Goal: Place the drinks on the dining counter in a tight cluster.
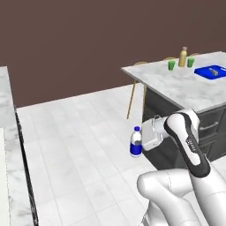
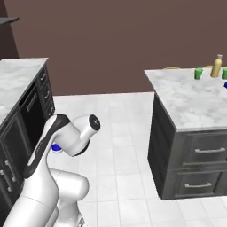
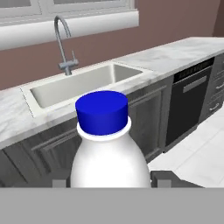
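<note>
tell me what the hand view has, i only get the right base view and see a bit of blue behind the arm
Observer: That blue is the water bottle, upright between the gripper fingers.
Operator: is it on a counter
Observer: No, in the left base view it hangs above the floor tiles, beside the dining counter.
Operator: anything else over there i cant see
Observer: A blue tray lies on that counter, to the right of the yellow juice bottle and green cups.
</note>
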